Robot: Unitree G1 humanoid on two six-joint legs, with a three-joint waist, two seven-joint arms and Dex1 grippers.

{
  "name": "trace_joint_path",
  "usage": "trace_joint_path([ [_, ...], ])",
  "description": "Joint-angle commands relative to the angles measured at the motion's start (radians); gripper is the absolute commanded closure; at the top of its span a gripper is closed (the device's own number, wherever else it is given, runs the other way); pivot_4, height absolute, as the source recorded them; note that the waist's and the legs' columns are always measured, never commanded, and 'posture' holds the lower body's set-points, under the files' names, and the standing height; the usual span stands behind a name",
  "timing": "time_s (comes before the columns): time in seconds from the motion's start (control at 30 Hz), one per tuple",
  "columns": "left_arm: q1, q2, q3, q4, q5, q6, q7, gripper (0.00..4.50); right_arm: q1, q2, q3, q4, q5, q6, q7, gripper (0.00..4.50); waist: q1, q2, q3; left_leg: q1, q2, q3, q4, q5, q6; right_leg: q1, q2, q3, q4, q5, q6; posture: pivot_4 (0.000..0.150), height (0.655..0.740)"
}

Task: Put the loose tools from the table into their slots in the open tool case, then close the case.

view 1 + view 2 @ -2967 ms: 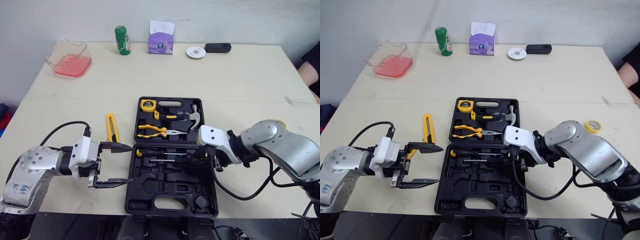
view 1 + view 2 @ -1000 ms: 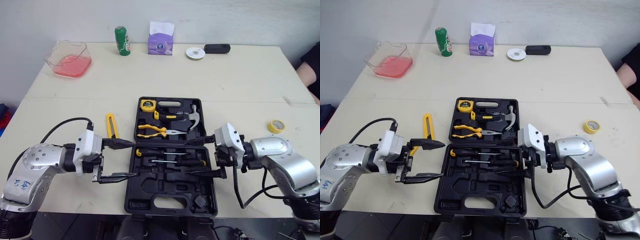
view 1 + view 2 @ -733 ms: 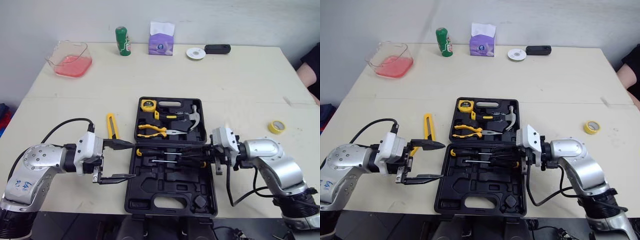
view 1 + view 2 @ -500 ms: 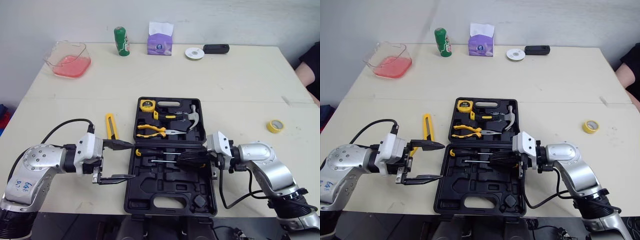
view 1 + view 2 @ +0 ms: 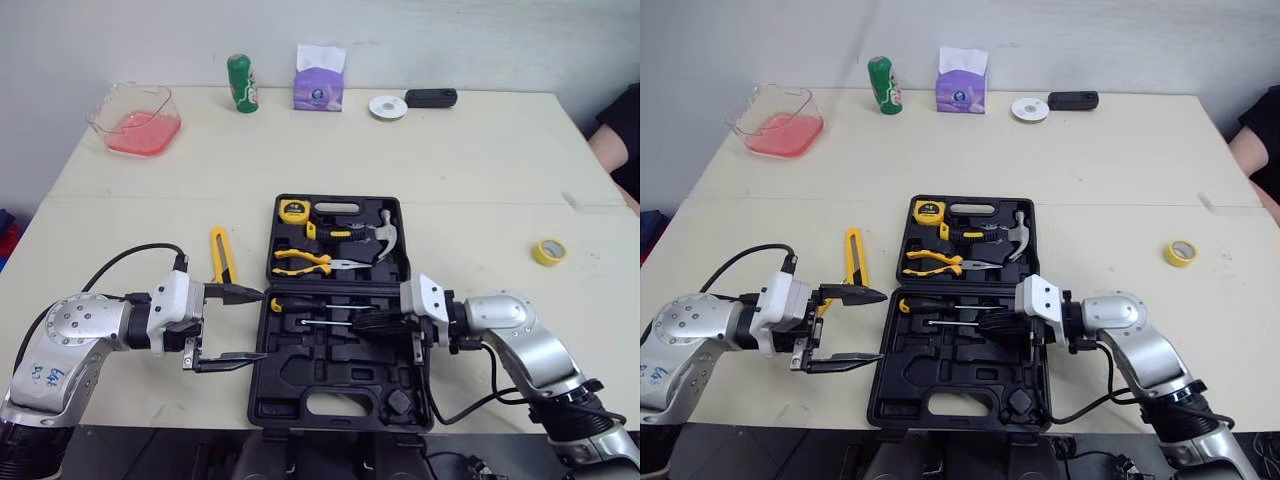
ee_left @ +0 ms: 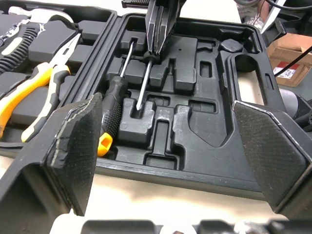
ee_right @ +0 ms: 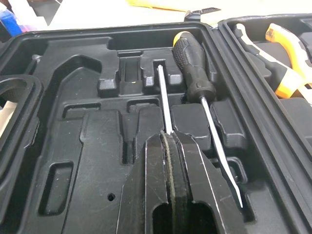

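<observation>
Over the pale table [image 5: 480,170], the eye view has the right claw [image 5: 360,322], apart a second ago, now pinched together and slid over the case [image 5: 340,400] onto the thin screwdriver [image 5: 320,322], probably seating it. The knife [image 5: 221,258] lies loose beside the case. The left wrist view shows the left claw [image 6: 170,141] wide apart at the case's edge. In the right wrist view the shaft sits in its slot, and no writing is legible.

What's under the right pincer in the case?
A thin screwdriver shaft runs out from beneath the shut right pincer, lying in a slot of the tool case. Its handle is covered, so whether it's seated cannot be seen.
</observation>
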Motion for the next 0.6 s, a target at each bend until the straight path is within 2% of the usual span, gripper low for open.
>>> trace_joint_path([
  [0.03,0.005,0.005,0.011,-0.018,-0.001,-0.010,0.000,0.00,0.004,-0.014,0.031,0.012,-0.033,0.058,-0.011,4.47,0.000,0.000,0.000,0.001,0.000,0.000,0.000,0.000,0.000,0.000,0.000,0.000,0.001,0.000,0.000,0.150,0.7400],
  [0.3,0.013,0.006,0.009,-0.024,0.001,-0.006,0.004,0.00,-0.042,-0.033,0.107,0.049,-0.074,0.225,-0.026,4.47,-0.002,-0.005,-0.003,0.009,0.001,0.004,-0.002,0.000,-0.001,0.004,0.000,0.004,0.003,-0.001,-0.002,0.150,0.7400],
  [0.43,0.018,0.002,0.014,-0.020,0.007,-0.011,0.012,0.00,-0.053,-0.010,0.134,0.069,-0.080,0.306,-0.073,4.47,-0.003,-0.012,-0.009,0.012,0.002,0.004,-0.002,-0.002,-0.003,0.005,0.000,0.005,0.004,-0.002,-0.003,0.150,0.7400],
  [0.6,0.022,-0.001,0.015,-0.019,0.012,-0.015,0.022,0.00,-0.053,-0.019,0.158,0.067,-0.094,0.287,-0.058,4.47,-0.007,-0.018,-0.013,0.015,0.004,0.004,-0.003,-0.004,-0.005,0.007,-0.001,0.004,0.003,-0.003,-0.006,0.150,0.7400],
])
